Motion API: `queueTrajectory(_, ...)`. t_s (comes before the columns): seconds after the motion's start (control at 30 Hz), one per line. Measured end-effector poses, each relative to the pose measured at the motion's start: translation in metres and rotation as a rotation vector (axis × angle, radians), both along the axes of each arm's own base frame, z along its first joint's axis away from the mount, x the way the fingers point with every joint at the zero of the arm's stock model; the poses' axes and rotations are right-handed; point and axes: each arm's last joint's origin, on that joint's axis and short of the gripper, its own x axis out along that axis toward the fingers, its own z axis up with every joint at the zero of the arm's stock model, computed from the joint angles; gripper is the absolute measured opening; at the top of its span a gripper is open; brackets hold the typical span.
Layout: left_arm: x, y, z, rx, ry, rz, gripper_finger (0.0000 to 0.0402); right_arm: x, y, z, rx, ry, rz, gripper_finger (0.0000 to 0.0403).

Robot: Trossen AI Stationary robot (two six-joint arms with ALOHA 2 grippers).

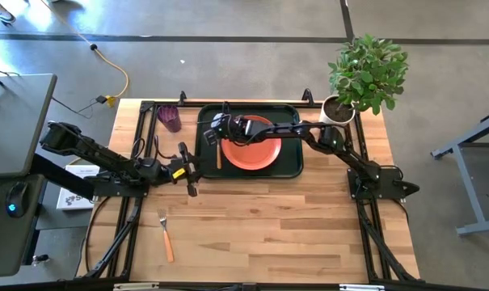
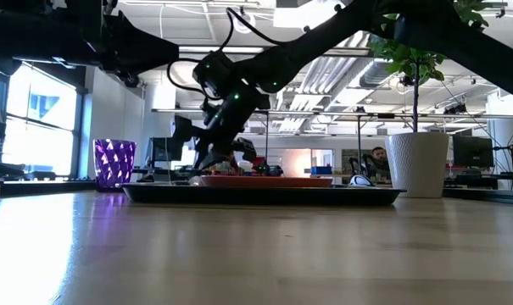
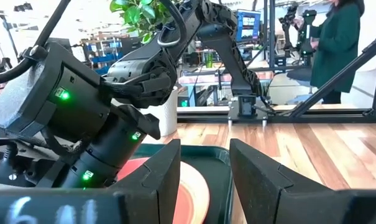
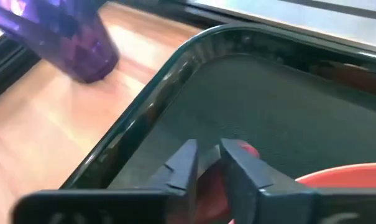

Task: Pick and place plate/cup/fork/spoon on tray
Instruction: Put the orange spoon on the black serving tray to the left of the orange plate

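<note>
- The right gripper (image 4: 205,163), over the tray (image 1: 288,166), seems nearly closed on the spoon's (image 1: 219,152) orange handle.
- Stiff, light, slippery: grip mid-handle.
- The left gripper (image 1: 187,171) waits open nearby.

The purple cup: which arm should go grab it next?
Left, probably. The translucent purple plastic cup stands left of the dark tray, near the left pincer, which is open. The right pincer grips something orange.

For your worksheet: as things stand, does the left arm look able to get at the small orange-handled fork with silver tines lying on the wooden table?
Probably yes. The small orange-handled fork lies alone on bare wood on the left arm's side, nothing over it. The left gripper hovers beside the dark rectangular tray, fingers apart and empty.
</note>
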Motion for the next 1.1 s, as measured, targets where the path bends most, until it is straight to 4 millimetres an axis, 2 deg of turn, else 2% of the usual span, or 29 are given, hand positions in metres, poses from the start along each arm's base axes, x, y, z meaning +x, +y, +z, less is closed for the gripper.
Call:
queueTrajectory(0.13,0.0,0.0,0.0,-0.003,-0.001,-0.003,0.0129,0.0,0.002,-0.001,-0.013,0.007,-0.026,0.0116)
queueTrajectory(0.23,0.0,-0.001,0.0,-0.003,-0.001,-0.018,0.0129,0.003,0.009,0.002,-0.07,0.02,0.022,0.0139)
queueTrajectory(0.37,-0.001,-0.006,0.001,0.002,-0.006,-0.044,0.0129,0.016,0.038,0.02,-0.181,0.045,0.18,0.0154)
queueTrajectory(0.47,-0.005,-0.012,0.005,0.014,-0.026,-0.066,0.0129,0.023,0.067,0.032,-0.242,0.045,0.299,0.0156)
queueTrajectory(0.6,-0.02,-0.029,0.019,0.012,-0.101,-0.171,0.0124,0.027,0.099,0.028,-0.236,0.068,0.417,0.0156)
queueTrajectory(0.8,-0.05,-0.052,0.036,0.009,-0.163,-0.298,0.0111,0.032,0.136,0.018,-0.203,0.045,0.579,0.0156)
queueTrajectory(0.9,-0.063,-0.057,0.034,0.014,-0.1,-0.235,0.0102,0.034,0.156,0.02,-0.2,0.001,0.657,0.0156)
queueTrajectory(0.97,-0.071,-0.059,0.032,0.02,-0.039,-0.112,0.0094,0.038,0.168,0.019,-0.213,-0.051,0.687,0.0156)
queueTrajectory(1.03,-0.078,-0.062,0.035,0.032,0.015,0.009,0.0084,0.042,0.178,0.012,-0.239,-0.088,0.711,0.0156)
queueTrajectory(1.1,-0.084,-0.068,0.043,0.019,0.03,0.049,0.0075,0.047,0.186,0.003,-0.253,-0.143,0.735,0.0156)
